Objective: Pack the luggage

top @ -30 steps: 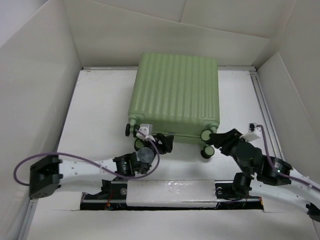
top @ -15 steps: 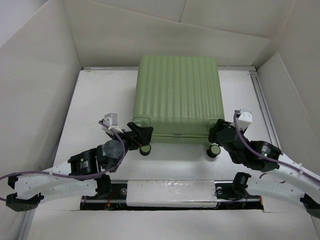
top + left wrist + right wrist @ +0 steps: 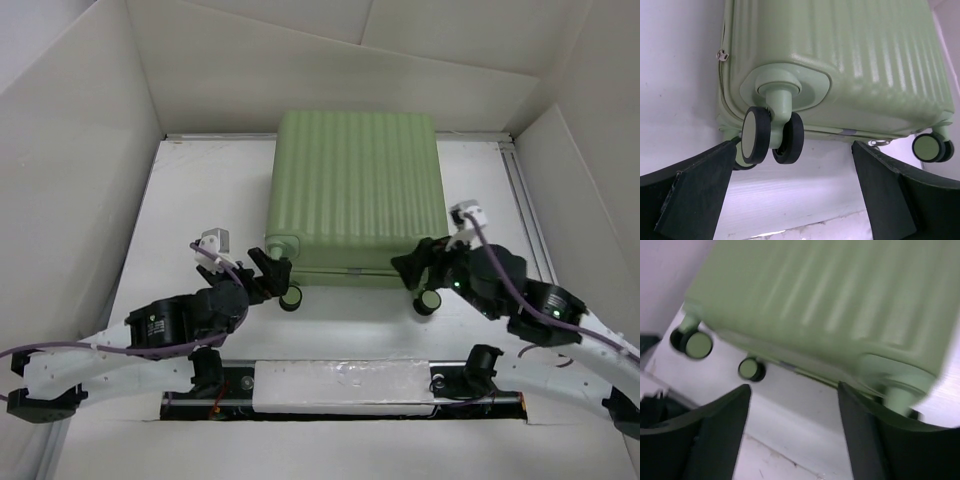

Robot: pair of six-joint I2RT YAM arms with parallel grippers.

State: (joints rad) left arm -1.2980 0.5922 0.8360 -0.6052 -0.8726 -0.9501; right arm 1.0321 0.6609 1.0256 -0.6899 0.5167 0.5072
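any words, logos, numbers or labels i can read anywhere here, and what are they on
No text can be read in any view.
The luggage: plain ribbed green shell, no brand or label showing.
The grey tab on its seam: too small to tell whether it carries any mark.
The right wrist view is blurred.

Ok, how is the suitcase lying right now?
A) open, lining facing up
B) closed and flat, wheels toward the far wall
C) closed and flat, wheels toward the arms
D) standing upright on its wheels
C: the pale green suitcase lies shut and flat, its caster wheels at the near end.
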